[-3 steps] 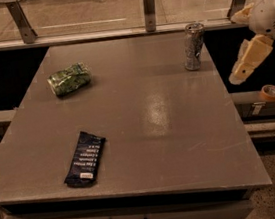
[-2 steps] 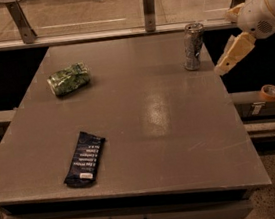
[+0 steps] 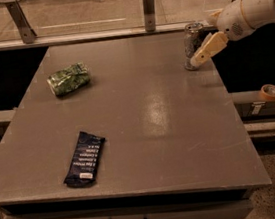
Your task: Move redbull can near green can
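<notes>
One upright redbull can (image 3: 192, 38), long axis vertical, jaws at its side.

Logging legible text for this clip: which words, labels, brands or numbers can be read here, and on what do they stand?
Nothing can be quoted as it reads.
On the snack wrapper: white print, too blurred to read.
On the redbull can: speckled print, no legible brand or word.
On the green can: no text visible.
On the gripper, at the redbull can's right side: no marking visible.
</notes>
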